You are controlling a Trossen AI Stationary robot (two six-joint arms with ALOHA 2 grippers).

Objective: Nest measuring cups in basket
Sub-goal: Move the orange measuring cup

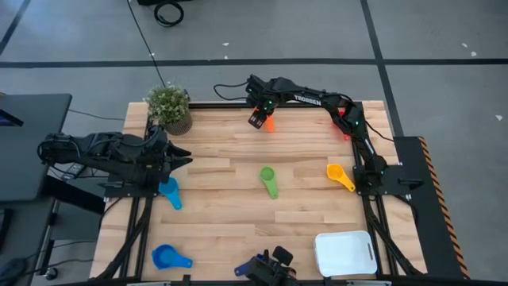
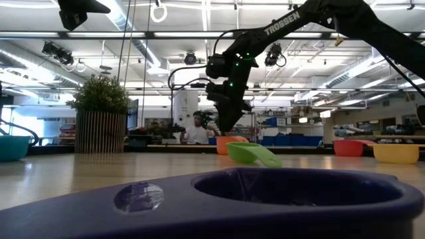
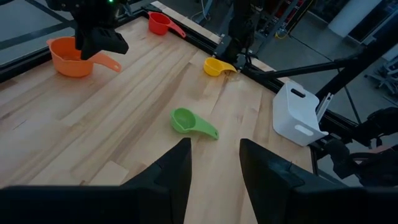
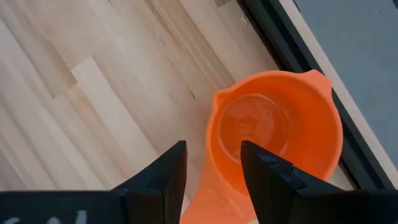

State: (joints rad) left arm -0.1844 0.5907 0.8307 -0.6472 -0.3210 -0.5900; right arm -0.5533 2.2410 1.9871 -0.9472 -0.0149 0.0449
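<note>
While the table (image 1: 238, 230) fills your high view, the basket (image 1: 344, 253) sits at its 5 o'clock corner, with no cup in it. The plant (image 1: 169, 107) stands at 10 o'clock. Your right gripper (image 1: 259, 119) reaches to 12 o'clock, fingers parted either side of the orange cup's (image 4: 273, 146) handle; you cannot tell if they pinch it. Your left gripper (image 1: 181, 158) waits at 9 o'clock, released, holding nothing. The dark blue cup (image 1: 168, 257) lies at 7 o'clock, the light blue cup (image 1: 170, 191) at 8, the green cup (image 1: 269, 179) near centre, the yellow cup (image 1: 339, 175) at 3, the red cup (image 3: 160, 23) at 1.
</note>
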